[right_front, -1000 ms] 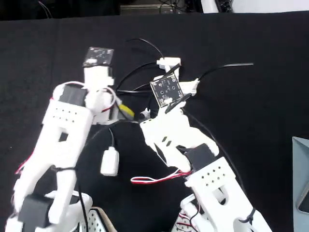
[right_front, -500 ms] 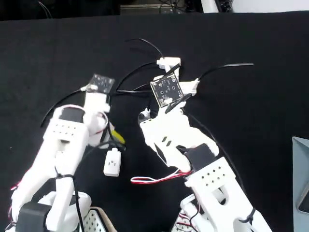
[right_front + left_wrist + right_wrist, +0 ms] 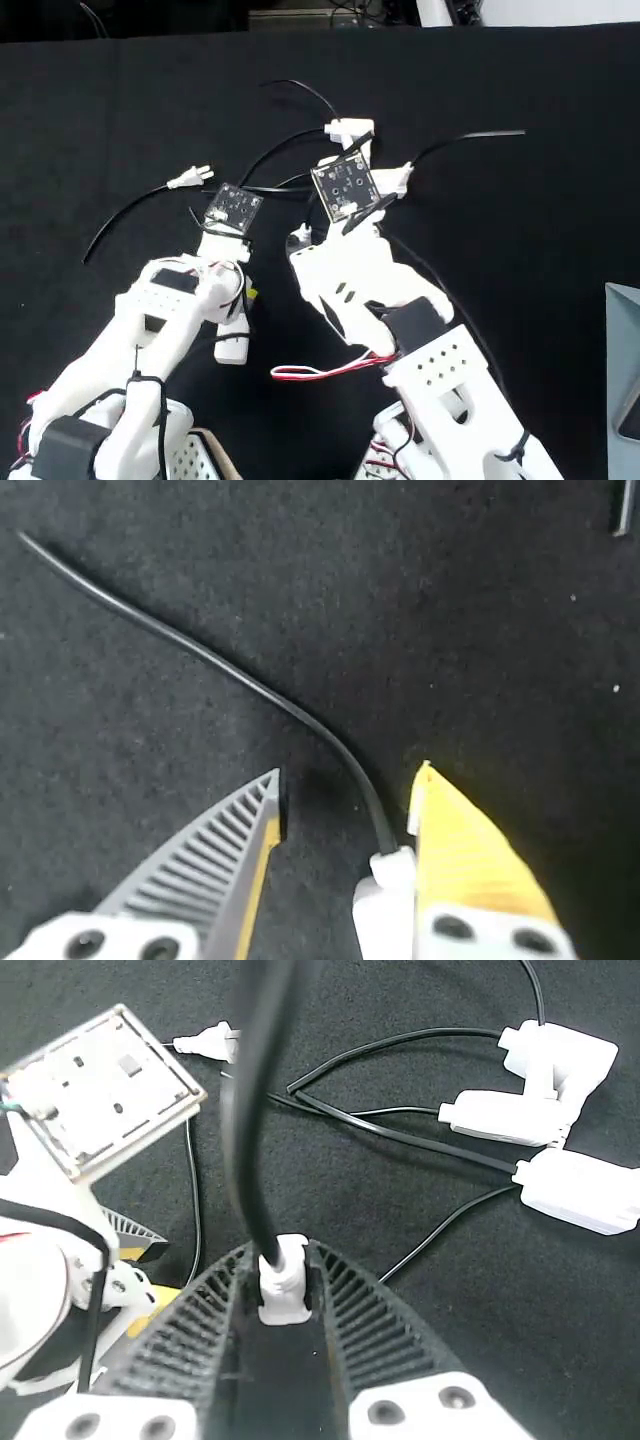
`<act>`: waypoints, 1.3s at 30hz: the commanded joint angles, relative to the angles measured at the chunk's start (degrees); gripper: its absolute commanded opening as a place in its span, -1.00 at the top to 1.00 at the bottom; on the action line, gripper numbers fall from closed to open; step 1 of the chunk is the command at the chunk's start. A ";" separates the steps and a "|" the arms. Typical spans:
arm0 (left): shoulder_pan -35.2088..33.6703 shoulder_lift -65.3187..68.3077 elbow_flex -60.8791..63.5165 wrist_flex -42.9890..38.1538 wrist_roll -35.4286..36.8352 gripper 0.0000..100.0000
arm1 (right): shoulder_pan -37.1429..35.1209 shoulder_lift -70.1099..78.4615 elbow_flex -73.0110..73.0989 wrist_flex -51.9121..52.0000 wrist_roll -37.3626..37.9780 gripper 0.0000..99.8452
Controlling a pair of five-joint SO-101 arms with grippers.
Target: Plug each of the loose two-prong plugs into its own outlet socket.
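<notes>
a plug (image 3: 283, 1285) sits between the right claw's (image 3: 280, 1255) fingers, sockets (image 3: 500, 1118) ahead; a cord (image 3: 230, 675) passes between the left claw's (image 3: 350, 772) fingers.

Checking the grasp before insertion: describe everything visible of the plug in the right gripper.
The plug is small, white and plastic-looking, clamped between the right gripper's black ribbed fingers. A thick black cord leaves its outer end and runs out past the fingers. Its prongs are hidden, so its facing cannot be told.
</notes>
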State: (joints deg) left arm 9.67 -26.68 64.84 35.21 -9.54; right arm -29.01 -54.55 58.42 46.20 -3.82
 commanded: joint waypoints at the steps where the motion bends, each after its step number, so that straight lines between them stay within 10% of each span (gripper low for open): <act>1: 0.48 -0.97 -0.31 -2.46 0.09 0.59 | 0.97 -1.36 -0.84 -1.49 0.53 0.98; 18: 1.01 19.96 -19.65 11.69 2.29 0.95 | 0.97 -1.36 -0.84 -1.23 0.53 0.98; 39: 0.75 -14.68 -30.11 21.27 11.87 0.93 | 1.05 -1.36 -0.84 -1.23 0.53 0.98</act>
State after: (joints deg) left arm 10.20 -34.33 37.41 55.69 0.57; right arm -29.01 -54.55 58.42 46.20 -3.82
